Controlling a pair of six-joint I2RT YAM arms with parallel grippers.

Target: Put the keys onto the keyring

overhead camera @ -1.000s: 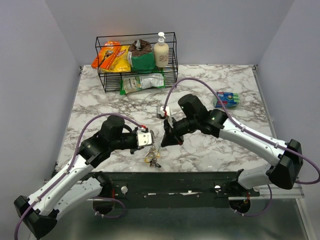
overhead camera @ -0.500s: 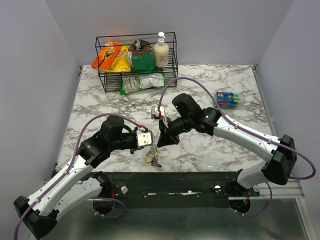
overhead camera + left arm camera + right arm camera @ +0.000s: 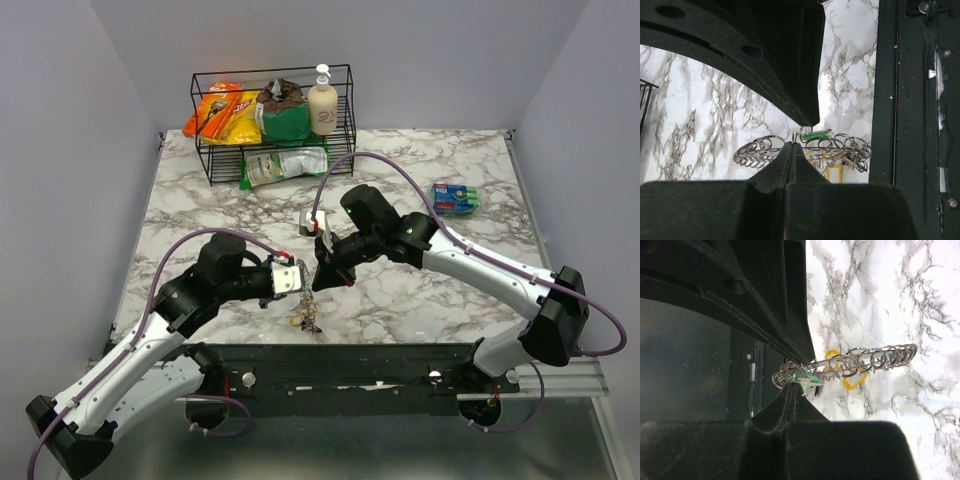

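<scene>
The keyring [image 3: 765,150] is a grey metal ring seen edge-on, strung with several small split rings; it also shows in the right wrist view [image 3: 875,357]. My left gripper [image 3: 297,282] is shut on its rim [image 3: 792,145] and holds it above the table's front edge. Keys hang below it [image 3: 305,316], among them yellow heads [image 3: 852,383] and a green one [image 3: 816,135]. My right gripper [image 3: 320,274] is beside the left one, shut on the green key [image 3: 810,376] and its small ring right at the keyring.
A black wire basket [image 3: 205,135] with snack bags and a soap bottle [image 3: 322,103] stands at the back. A green-white packet [image 3: 285,163] lies before it. A blue-green pack [image 3: 453,198] lies at the right. The dark rail [image 3: 350,358] runs along the table's front.
My right gripper has moved left and closer to the left gripper, up to the held keyring. The left gripper has barely moved.
</scene>
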